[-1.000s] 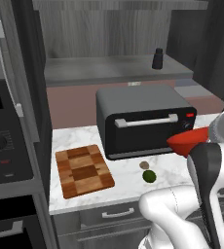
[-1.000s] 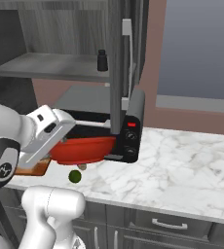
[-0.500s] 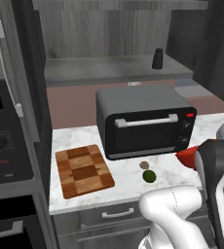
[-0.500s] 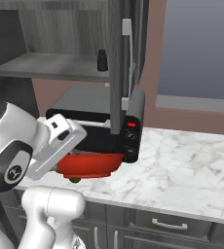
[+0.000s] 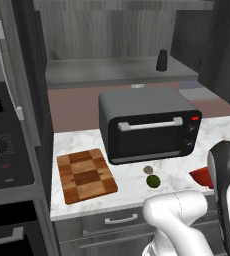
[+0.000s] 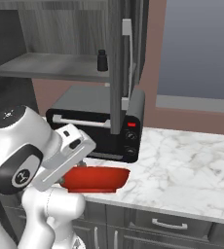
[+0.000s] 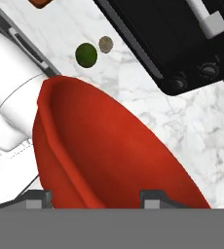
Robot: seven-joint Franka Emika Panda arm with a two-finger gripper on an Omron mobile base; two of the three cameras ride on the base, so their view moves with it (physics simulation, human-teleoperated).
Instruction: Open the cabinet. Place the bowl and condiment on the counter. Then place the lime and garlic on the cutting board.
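The cabinet (image 5: 122, 45) is standing open above the counter (image 6: 182, 160), with one door (image 6: 118, 73) swung out and showing edge-on in the right base view. The condiment (image 5: 161, 60) is standing upright on the cabinet shelf (image 5: 112, 75), near that shelf's front right corner.

The black toaster oven (image 5: 149, 125) is sitting toward the back edge of the counter, directly below the shelf.

The cutting board (image 5: 85, 175) is lying flat near the left end of the counter, close to its front edge, and is carrying nothing.

The bowl (image 6: 95, 178) is sitting low at the front edge of the counter, in front of the toaster oven; whether its base is touching the marble cannot be told. The gripper (image 7: 92, 197) is holding the near rim of the bowl, one finger on each side of the wall, as the hand view shows.

The lime (image 5: 153, 181) is resting on the counter in front of the toaster oven, between the cutting board and the bowl. The garlic (image 5: 148, 170) is lying just behind the lime, apart from it by a small gap.
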